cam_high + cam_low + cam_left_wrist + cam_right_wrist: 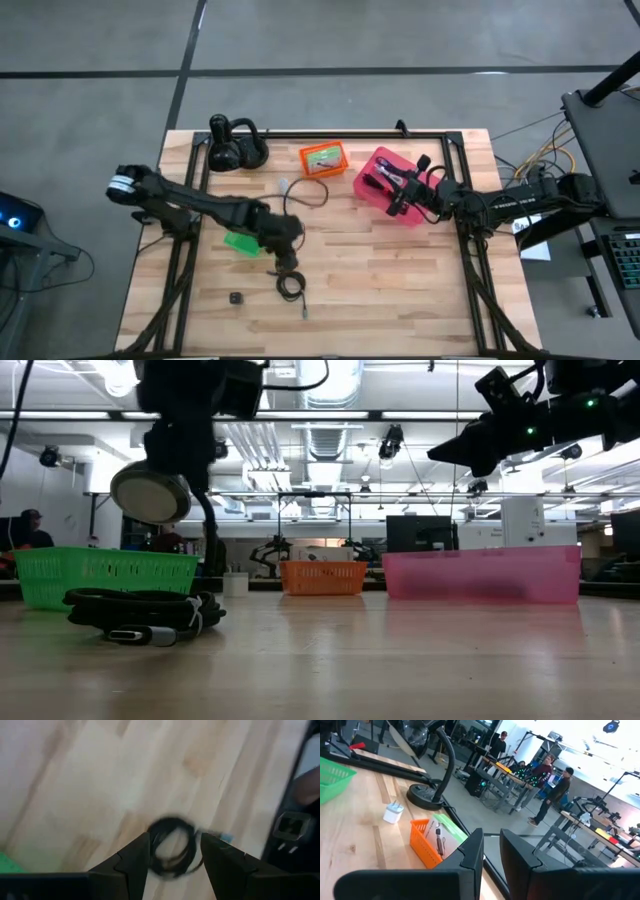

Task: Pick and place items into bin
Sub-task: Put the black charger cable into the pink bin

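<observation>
Jaws first: the left gripper (175, 852) is partly open with nothing between its fingers, poised above a coiled black cable (172, 852); the right gripper (491, 851) has its fingers drawn nearly together, and no item can be seen between them.

From the overhead camera, the left gripper (283, 243) sits over the middle of the wooden table (400, 290), with the coiled black cable (290, 284) just in front of it. A tiny black block (236, 298) lies near the front edge. A green bin (240, 243) shows partly under the left arm. At the back stand an orange bin (323, 159), with something green inside, and a pink bin (385, 180), which holds dark items. The right gripper (398, 196) hangs over the pink bin.

From table height, the coiled cable (140, 610) rests flat on the wood, with the green bin (105, 575), orange bin (322, 577) and pink bin (480, 573) lined up behind it.

The left wrist camera looks down on the cable, framed between the open fingers and not yet touched.

The right wrist camera looks past the orange bin (432, 842) and a small white piece (393, 813) on the table.

Judging by this, the task looks well underway: some things are binned, while the cable, block and white piece remain.
</observation>
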You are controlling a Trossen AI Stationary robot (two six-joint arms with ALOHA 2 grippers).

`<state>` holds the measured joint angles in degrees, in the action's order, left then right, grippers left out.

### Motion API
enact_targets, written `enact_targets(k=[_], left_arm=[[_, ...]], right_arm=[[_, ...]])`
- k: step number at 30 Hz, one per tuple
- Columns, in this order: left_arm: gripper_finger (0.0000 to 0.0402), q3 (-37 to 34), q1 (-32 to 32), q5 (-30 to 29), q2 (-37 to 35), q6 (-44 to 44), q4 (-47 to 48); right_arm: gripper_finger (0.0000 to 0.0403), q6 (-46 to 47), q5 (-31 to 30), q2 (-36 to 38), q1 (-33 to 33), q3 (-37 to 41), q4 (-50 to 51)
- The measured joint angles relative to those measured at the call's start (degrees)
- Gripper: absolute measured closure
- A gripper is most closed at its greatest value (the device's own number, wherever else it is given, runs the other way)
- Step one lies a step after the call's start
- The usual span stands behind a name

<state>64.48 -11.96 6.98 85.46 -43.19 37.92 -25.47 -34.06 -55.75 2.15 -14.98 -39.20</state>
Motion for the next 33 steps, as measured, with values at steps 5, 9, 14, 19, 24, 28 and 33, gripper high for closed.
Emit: enact_targets(k=[5, 9, 14, 19, 24, 28, 33], left_arm=[[0.024, 0.0, -1.9, -0.2, 3.8, -0.8, 2.0], [0.024, 0.1, -2.7, -0.3, 7.1, -1.5, 2.7], [0.024, 3.6, -2.8, -1.7, 10.9, -3.3, 10.6], [0.024, 8.1, -3.0, -4.6, 14.9, -8.0, 14.1], [0.024, 11.9, -4.2, -4.5, 19.5, -8.0, 14.1], [0.024, 15.2, -5.6, -2.4, 22.9, -6.8, 14.3], [0.024, 17.3, -7.1, -2.1, 24.9, -4.3, 18.2]], right_arm=[[0.0351, 0.0, 0.0, 0.0, 0.0, 0.1, 0.0], [0.0351, 0.0, 0.0, 0.0, 0.0, 0.1, 0.0], [0.0351, 0.0, 0.0, 0.0, 0.0, 0.2, 0.1], [0.0351, 0.0, 0.0, 0.0, 0.0, 0.2, 0.8], [0.0351, 0.0, -0.1, 0.0, 0.0, 0.2, 1.5], [0.0351, 0.0, -0.2, 0.0, 0.0, 0.2, 1.8], [0.0351, 0.0, -0.2, 0.0, 0.0, 0.2, 2.2]])
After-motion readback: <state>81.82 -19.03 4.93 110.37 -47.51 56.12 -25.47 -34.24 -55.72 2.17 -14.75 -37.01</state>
